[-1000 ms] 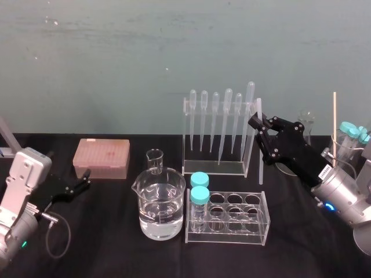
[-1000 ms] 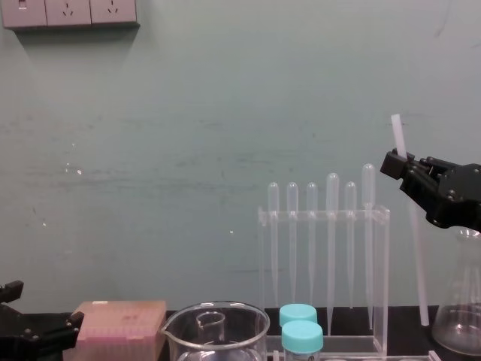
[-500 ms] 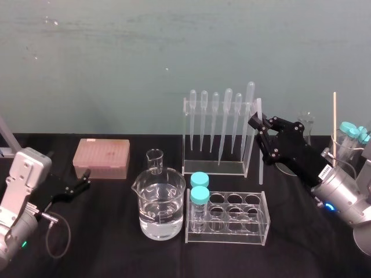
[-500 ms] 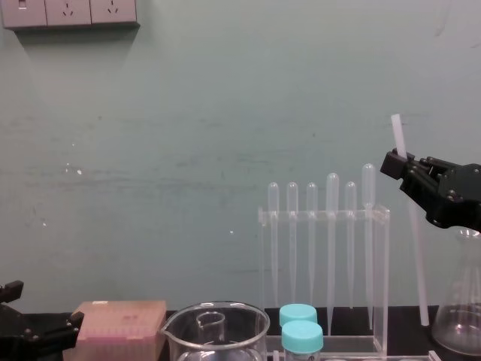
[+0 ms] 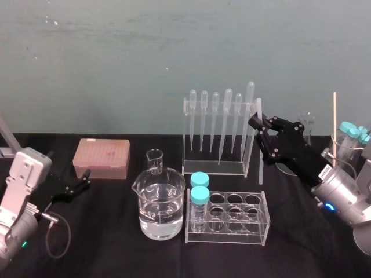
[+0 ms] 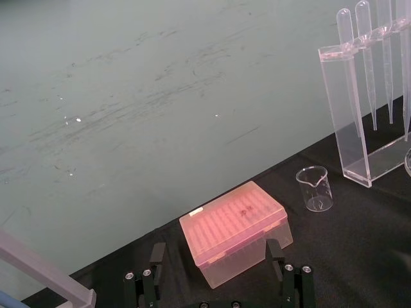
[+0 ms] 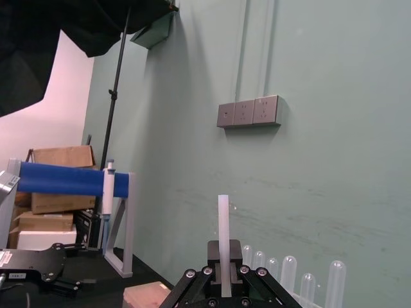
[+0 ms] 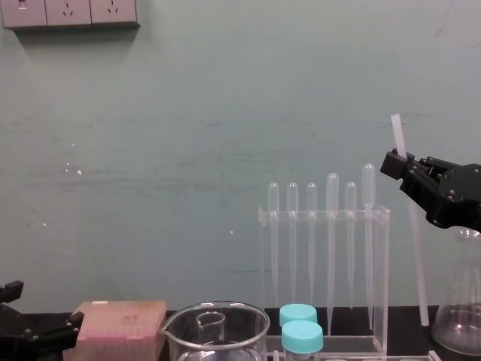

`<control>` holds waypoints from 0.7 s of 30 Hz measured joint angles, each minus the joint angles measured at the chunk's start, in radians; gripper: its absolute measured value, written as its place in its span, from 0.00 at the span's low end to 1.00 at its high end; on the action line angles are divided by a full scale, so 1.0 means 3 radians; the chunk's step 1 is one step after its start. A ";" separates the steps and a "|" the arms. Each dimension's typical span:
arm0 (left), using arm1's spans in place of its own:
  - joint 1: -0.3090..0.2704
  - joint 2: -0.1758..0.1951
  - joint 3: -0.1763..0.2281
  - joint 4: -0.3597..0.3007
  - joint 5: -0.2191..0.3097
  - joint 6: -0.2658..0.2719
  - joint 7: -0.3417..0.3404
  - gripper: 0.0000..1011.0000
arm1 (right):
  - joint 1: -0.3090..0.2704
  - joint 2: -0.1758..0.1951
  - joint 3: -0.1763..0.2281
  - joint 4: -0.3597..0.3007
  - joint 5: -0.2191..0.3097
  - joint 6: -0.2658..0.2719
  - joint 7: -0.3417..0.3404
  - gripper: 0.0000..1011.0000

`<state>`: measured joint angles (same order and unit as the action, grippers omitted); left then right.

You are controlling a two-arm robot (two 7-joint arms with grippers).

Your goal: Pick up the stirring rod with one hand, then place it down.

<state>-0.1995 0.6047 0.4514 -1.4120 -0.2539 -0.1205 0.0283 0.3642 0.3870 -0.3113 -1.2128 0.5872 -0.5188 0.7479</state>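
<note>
The stirring rod (image 5: 259, 145) is a thin translucent-white stick held nearly upright just right of the pipette rack. My right gripper (image 5: 255, 123) is shut on its upper part, and a short length sticks out above the fingers (image 8: 412, 174). In the chest view the stirring rod (image 8: 416, 256) runs down to about table level; I cannot tell whether its lower end touches. The right wrist view shows the stirring rod (image 7: 223, 231) rising from between the closed fingertips of my right gripper (image 7: 223, 282). My left gripper (image 5: 81, 182) rests low at the left, open, in front of the pink box (image 6: 234, 231).
The clear pipette rack (image 5: 217, 130) stands at centre back. A water-filled beaker (image 5: 159, 202), a small beaker (image 5: 155, 159) and a tube rack (image 5: 243, 220) with two blue-capped tubes sit in front. A glass flask (image 8: 460, 316) and capped tubes (image 5: 351, 136) stand at far right.
</note>
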 joint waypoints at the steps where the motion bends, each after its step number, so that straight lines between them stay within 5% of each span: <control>1: 0.0000 0.0000 0.0000 0.0000 0.0000 0.0000 0.0000 0.99 | 0.0000 0.0000 0.0000 0.0000 0.0000 0.0000 0.0000 0.07; 21: 0.0000 0.0000 0.0000 0.0000 0.0000 0.0000 0.0000 0.99 | -0.0018 -0.0005 0.0035 -0.0038 0.0005 0.0043 0.0030 0.07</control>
<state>-0.1995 0.6047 0.4514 -1.4120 -0.2539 -0.1205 0.0283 0.3588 0.3855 -0.3008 -1.2241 0.5888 -0.5059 0.7570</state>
